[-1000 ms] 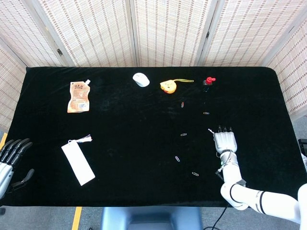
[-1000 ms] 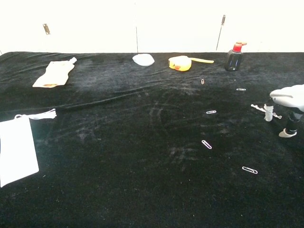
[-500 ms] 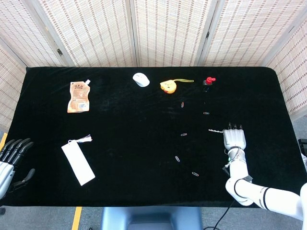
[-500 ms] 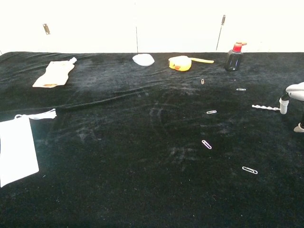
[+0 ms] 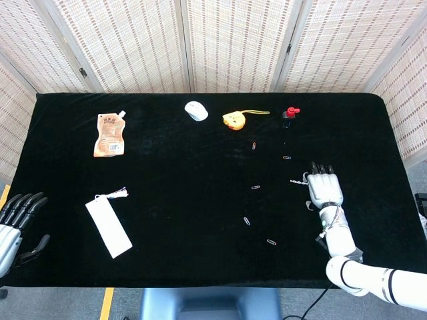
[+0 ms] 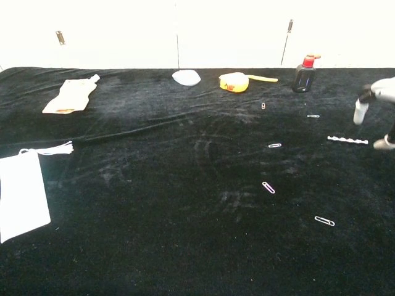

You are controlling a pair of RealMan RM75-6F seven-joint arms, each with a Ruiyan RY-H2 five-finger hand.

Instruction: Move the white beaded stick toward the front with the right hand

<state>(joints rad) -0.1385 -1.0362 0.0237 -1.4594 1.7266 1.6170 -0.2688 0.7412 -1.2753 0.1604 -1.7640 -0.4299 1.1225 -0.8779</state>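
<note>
The white beaded stick (image 6: 347, 140) lies flat on the black cloth at the right side of the table. In the head view only its left end (image 5: 297, 181) shows beside my right hand (image 5: 323, 189). That hand hovers over the stick's right end with its fingers stretched out and apart, holding nothing. In the chest view my right hand (image 6: 382, 91) hangs above the stick at the frame's right edge, with one fingertip (image 6: 359, 112) pointing down and clear of the stick. My left hand (image 5: 17, 219) stays open off the table's front left corner.
Several paper clips (image 5: 255, 187) (image 6: 268, 187) lie scattered left of the stick. Along the back edge stand a black bottle with a red cap (image 5: 289, 115), a yellow tape measure (image 5: 233, 120) and a white oval object (image 5: 195, 111). An orange pouch (image 5: 109, 135) and a white tag (image 5: 108, 226) lie at the left.
My right hand shifted right off the stick, then rose and moved slightly back. The stick stays on the cloth almost where it was.
</note>
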